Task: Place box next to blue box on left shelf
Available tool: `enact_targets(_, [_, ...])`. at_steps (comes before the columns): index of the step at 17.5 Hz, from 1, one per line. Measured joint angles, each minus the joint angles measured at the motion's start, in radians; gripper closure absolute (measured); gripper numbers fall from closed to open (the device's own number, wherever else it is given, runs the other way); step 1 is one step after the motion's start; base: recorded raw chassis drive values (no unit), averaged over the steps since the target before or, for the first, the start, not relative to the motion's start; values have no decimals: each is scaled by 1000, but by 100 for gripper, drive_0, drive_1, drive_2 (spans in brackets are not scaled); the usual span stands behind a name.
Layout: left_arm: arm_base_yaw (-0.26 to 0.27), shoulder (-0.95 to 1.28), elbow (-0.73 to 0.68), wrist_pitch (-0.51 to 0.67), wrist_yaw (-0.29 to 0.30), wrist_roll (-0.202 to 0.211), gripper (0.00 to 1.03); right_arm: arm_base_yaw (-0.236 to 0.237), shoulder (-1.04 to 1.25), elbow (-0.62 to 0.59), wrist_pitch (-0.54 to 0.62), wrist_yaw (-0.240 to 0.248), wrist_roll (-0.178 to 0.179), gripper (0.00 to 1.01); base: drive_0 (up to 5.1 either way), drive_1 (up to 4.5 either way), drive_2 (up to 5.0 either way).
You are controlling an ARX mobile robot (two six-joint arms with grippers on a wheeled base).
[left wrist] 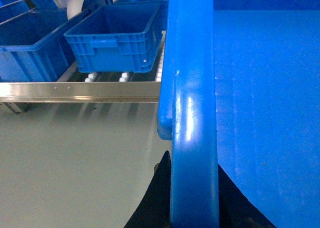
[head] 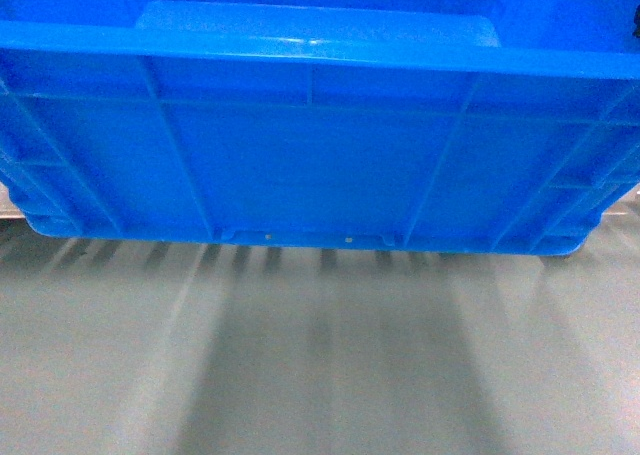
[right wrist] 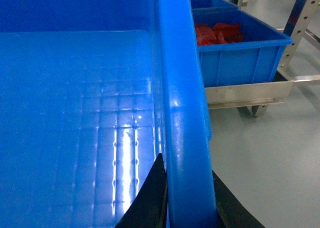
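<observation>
The box (head: pixel 320 155), a large bright blue crate with ribbed sides, fills the upper half of the head view and hangs above the grey floor. My left gripper (left wrist: pixel 194 188) is shut on its left rim (left wrist: pixel 194 112), one black finger on each side. My right gripper (right wrist: pixel 187 188) is shut on the right rim (right wrist: pixel 180 87) in the same way. The left shelf (left wrist: pixel 75 91) shows its flat steel front rail and white rollers (left wrist: pixel 90 78) ahead-left. On it sits the smaller blue box (left wrist: pixel 112 42), just left of the held box's far corner.
More blue crates (left wrist: pixel 30 42) stand further left on the rack. To the right, a blue crate with red contents (right wrist: pixel 240 52) rests on a metal rail (right wrist: pixel 250 92) beside a perforated upright (right wrist: pixel 300 22). Grey floor (head: pixel 320 355) lies below.
</observation>
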Motion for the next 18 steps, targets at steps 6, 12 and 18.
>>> enact_targets(6, [0, 0, 0, 0, 1, 0, 94, 0, 0, 0, 0, 0, -1, 92, 0, 0, 0])
enact_targets(12, [0, 3, -3, -6, 0, -1, 94, 0, 0, -1, -8, 0, -1, 92, 0, 0, 0])
enact_targets(18, [0, 3, -3, 1, 0, -1, 94, 0, 0, -1, 0, 0, -1, 92, 0, 0, 0])
